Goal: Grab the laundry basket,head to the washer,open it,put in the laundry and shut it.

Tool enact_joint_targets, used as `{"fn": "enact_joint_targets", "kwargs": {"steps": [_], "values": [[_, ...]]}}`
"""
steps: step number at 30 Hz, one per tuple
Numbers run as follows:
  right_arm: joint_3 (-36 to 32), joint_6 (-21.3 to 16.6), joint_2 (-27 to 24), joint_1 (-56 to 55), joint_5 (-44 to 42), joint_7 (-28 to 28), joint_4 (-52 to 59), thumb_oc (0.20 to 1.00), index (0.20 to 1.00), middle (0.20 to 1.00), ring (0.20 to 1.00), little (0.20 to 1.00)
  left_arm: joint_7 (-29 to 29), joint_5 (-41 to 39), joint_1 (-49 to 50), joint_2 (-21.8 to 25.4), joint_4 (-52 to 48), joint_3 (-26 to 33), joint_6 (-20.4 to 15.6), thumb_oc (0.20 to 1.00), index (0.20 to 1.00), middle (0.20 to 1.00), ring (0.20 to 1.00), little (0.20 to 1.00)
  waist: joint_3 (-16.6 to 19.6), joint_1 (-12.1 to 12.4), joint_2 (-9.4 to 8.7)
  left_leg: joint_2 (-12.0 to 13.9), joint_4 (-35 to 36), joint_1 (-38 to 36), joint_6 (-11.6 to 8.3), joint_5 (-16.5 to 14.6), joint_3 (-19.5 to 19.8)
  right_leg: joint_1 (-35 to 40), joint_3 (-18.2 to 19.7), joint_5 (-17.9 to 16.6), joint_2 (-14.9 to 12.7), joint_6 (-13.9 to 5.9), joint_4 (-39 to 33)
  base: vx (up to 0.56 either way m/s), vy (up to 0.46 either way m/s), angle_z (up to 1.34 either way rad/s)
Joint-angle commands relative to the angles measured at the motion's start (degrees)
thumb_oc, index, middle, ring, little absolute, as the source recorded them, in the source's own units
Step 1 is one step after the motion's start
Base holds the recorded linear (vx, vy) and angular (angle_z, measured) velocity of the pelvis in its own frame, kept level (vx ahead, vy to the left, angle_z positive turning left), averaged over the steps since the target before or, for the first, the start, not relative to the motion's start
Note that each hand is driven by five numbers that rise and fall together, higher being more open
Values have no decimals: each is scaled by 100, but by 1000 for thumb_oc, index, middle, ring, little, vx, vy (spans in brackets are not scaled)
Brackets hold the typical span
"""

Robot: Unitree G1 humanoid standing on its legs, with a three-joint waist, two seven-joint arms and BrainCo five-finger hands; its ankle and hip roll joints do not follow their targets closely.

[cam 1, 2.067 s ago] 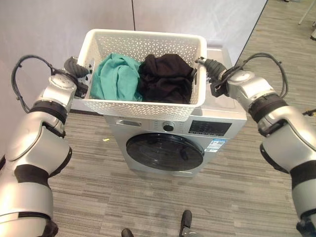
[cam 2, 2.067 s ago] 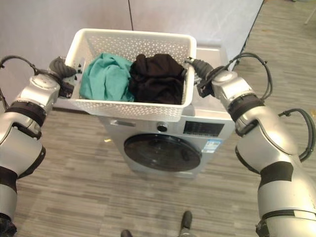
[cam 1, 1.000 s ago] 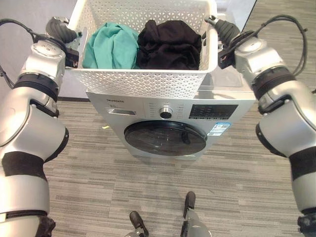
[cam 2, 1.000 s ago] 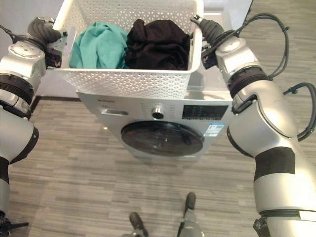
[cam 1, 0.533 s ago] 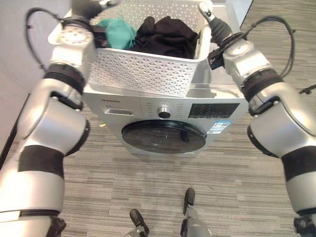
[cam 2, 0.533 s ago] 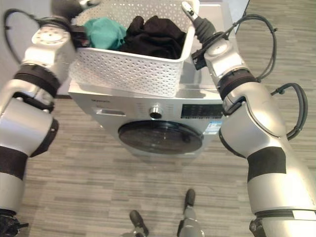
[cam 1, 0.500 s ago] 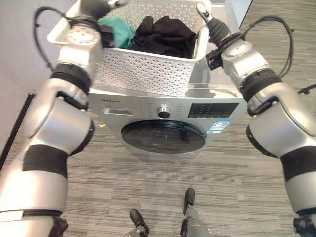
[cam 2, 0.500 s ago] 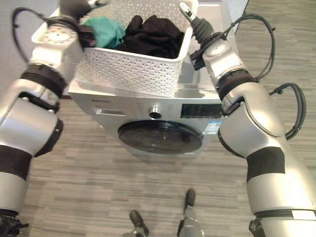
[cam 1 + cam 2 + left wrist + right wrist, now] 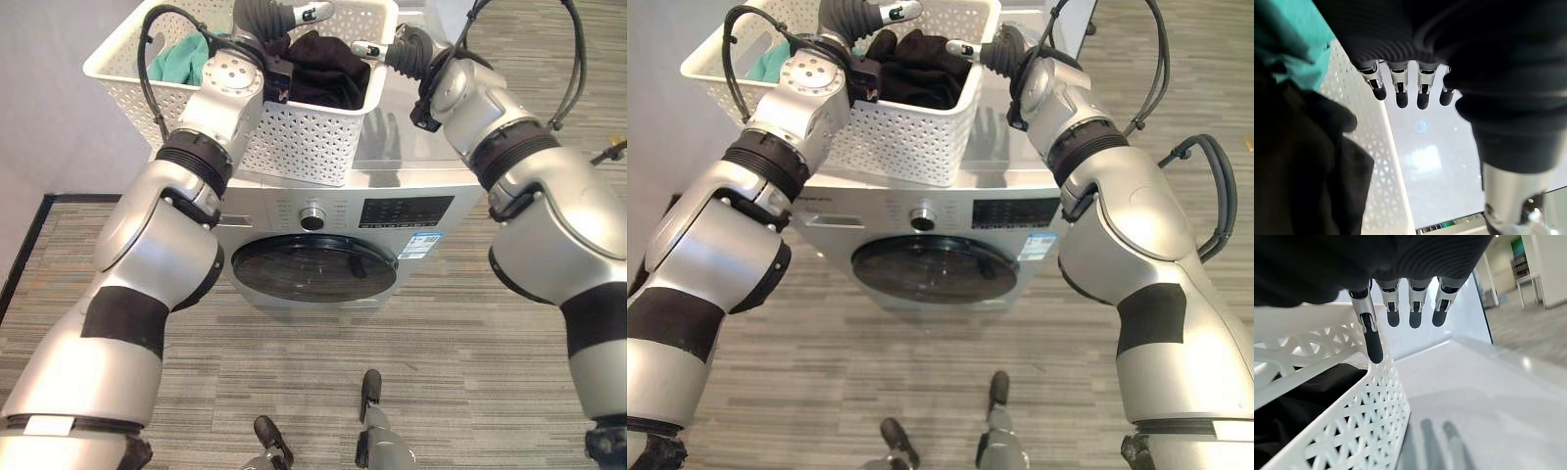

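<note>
The white perforated laundry basket (image 9: pixel 294 147) sits on top of the silver washer (image 9: pixel 411 211), overhanging its left side. Inside lie a teal cloth (image 9: pixel 181 61) and black clothing (image 9: pixel 328 69). My left arm reaches across the basket, and my left hand (image 9: pixel 263 18) hovers over the black clothing with relaxed fingers (image 9: pixel 1400 93) that hold nothing. My right hand (image 9: pixel 404 51) is open just outside the basket's right rim; one finger (image 9: pixel 1371 338) reaches that rim. The washer's round dark door (image 9: pixel 313 266) is shut.
A grey wall with a dark skirting strip (image 9: pixel 24 250) stands to the left of the washer. Striped grey carpet (image 9: pixel 460 382) lies in front of it. A pale partition rises behind the basket.
The left hand has left the basket's far left corner and swung right over the laundry. The right hand has come off the right rim and opened. The view has shifted.
</note>
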State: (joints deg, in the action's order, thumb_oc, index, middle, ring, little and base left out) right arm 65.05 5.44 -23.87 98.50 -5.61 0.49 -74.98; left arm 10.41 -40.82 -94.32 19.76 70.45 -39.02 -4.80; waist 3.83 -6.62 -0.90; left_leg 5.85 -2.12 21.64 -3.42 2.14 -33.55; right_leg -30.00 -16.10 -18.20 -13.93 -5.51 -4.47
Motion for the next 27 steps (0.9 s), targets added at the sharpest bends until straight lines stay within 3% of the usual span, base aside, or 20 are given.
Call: {"fn": "enact_joint_targets", "kwargs": {"steps": [1, 6, 7, 12, 18, 20, 22, 24, 25, 26, 27], "values": [[618, 33, 131, 1521, 645, 191, -833, 1000, 1000, 1000, 1000, 1000, -1, 455, -872, -129, 424, -118, -80, 1000, 1000, 1000, 1000, 1000, -1090, 159, 337, -51, 712, -761, -426, 374, 563, 1201, -132, 582, 163, -745, -53, -8, -10, -4], [682, 49, 43, 1421, 818, 325, -753, 1000, 1000, 1000, 1000, 1000, -22, 556, -782, -102, 349, -35, -121, 1000, 1000, 1000, 1000, 1000, -1082, 110, 315, -42, 712, -971, -406, 351, 569, 1424, -129, 664, 209, -672, -53, 6, -15, -1], [653, 4, -307, 1266, 926, 341, -566, 1000, 1000, 1000, 1000, 1000, -43, 581, -648, 97, 167, 33, -233, 1000, 1000, 1000, 1000, 1000, -1047, 81, 307, -25, 712, -1214, -400, 341, 579, 1695, -162, 747, 234, -624, -53, 26, -62, -4], [521, -75, -1058, 1039, 1121, 280, 36, 1000, 1000, 1000, 1000, 1000, -95, 724, -423, 514, -86, 49, -391, 1000, 1000, 1000, 1000, 1000, -970, 72, 305, -22, 712, -1511, -387, 323, 628, 2072, -275, 885, 285, -580, -43, -1, -39, -4], [163, -275, -2672, 631, 1621, -327, 1096, 1000, 1000, 1000, 1000, 1000, -139, 644, -18, 1263, -561, 246, -623, 1000, 1000, 1000, 1000, 1000, -651, 221, 264, 13, 712, -1942, -385, 332, 719, 2641, -511, 1119, 386, -523, -11, 0, -78, 4], [85, -309, -2896, 576, 1655, -440, 1289, 1000, 1000, 1000, 1000, 1000, -127, 678, 25, 1389, -623, 254, -645, 1000, 1000, 1000, 1000, 1000, -601, 239, 244, 11, 712, -2005, -387, 326, 732, 2720, -532, 1154, 402, -514, -9, 22, -55, 17], [-306, -384, -3499, 285, 1565, -664, 1872, 1000, 1000, 1000, 1000, 1000, -58, 744, 221, 1775, -917, 409, -713, 1000, 1000, 1000, 1000, 1000, -514, 272, 217, 23, 712, -2135, -378, 300, 756, 2866, -564, 1221, 443, -498, 0, 55, -73, 17], [-1038, -499, -4484, -411, 1637, -879, 2925, 1000, 1000, 1000, 1000, 1000, 49, 939, 712, 2531, -1718, 846, -844, 1000, 1000, 1000, 1000, 1000, -406, 327, 241, 16, 712, -2277, -355, 242, 795, 3039, -604, 1293, 465, -491, -3, 76, -69, 4], [-1304, -447, -4562, -700, 1689, -872, 3120, 1000, 1000, 1000, 1000, 1000, 76, 984, 831, 2556, -1857, 870, -809, 1000, 1000, 1000, 1000, 1000, -382, 320, 198, 19, 712, -2287, -351, 250, 798, 3052, -611, 1285, 469, -485, -3, -21, -45, 1], [-2396, -667, -5537, -1854, 1623, -955, 4000, 1000, 1000, 1000, 1000, 1000, 103, 1166, 1852, 3428, -2819, 1686, -974, 1000, 1000, 1000, 1000, 1000, -409, 323, 342, 25, 712, -2332, -282, 310, 711, 3099, -724, 1265, 474, -432, 15, -28, -36, 3], [-3097, -670, -5622, -2587, 1740, -1002, 4186, 1000, 1000, 1000, 1000, 1000, 94, 1279, 2226, 3460, -3086, 1904, -963, 1000, 1000, 1000, 1000, 1000, -342, 300, 339, 17, 712, -2361, -271, 284, 727, 3147, -746, 1289, 480, -427, 6, 15, -53, 4]]}}
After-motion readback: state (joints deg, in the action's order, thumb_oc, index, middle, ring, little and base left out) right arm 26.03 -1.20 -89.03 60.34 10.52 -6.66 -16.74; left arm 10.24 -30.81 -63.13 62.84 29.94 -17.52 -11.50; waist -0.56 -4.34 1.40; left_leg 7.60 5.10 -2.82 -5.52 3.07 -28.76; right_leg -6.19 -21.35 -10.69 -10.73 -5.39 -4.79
